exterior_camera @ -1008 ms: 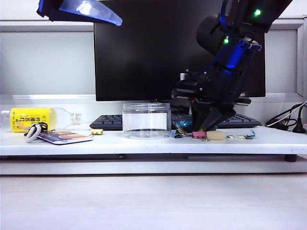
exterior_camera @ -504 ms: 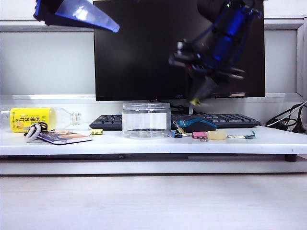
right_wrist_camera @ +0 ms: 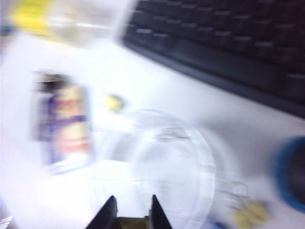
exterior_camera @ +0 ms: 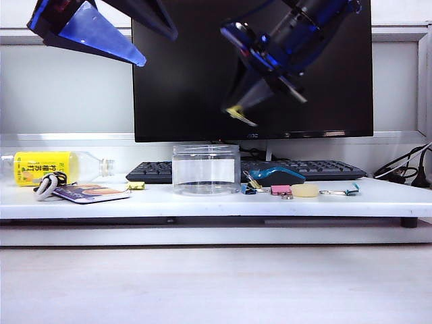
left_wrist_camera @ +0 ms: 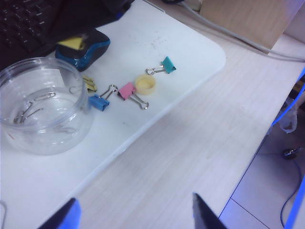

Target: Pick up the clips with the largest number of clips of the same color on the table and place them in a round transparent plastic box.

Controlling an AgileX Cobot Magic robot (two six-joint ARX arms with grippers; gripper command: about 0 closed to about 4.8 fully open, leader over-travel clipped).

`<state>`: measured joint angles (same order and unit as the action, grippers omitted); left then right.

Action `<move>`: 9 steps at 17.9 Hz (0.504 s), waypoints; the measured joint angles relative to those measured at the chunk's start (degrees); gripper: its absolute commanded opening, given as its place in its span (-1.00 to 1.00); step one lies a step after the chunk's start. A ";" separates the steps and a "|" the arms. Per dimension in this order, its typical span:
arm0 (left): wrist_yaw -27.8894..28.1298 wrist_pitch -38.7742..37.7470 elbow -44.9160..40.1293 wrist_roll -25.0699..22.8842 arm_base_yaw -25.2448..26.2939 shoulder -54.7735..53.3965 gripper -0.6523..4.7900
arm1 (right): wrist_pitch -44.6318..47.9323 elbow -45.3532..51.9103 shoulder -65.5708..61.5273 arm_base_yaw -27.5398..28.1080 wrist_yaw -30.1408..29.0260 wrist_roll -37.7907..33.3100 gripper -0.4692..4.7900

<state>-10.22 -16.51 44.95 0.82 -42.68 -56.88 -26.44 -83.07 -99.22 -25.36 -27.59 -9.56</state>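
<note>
The right gripper hangs above and just right of the round transparent plastic box, its fingers pinched on 1 pale-yellow clip. The left gripper is high above and left of the box, jaws spread wide and empty. Another yellow clip lies left of the box, a third just beside its right wall.

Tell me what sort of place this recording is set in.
Most likely an office desk used as a robot test bench: a dark monitor and keyboard stand behind the white table, with cables at one end and a mouse nearby.
</note>
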 measured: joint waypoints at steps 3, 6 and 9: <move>0.02 0.46 0.00 -1.25 0.00 0.00 0.39 | 2.40 0.00 0.00 -0.44 -2.38 -0.74 -0.48; 0.04 1.40 0.00 -1.33 0.00 0.00 0.39 | 3.78 -0.02 -0.46 -1.60 -2.67 -0.76 -0.48; 0.20 1.70 0.00 -1.40 0.00 0.00 0.39 | 5.31 -0.02 -2.49 -2.27 -3.13 -0.90 -0.48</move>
<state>-10.02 -14.81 44.95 -0.58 -42.68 -56.88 -21.12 -83.09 -101.71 -27.64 -30.72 -10.46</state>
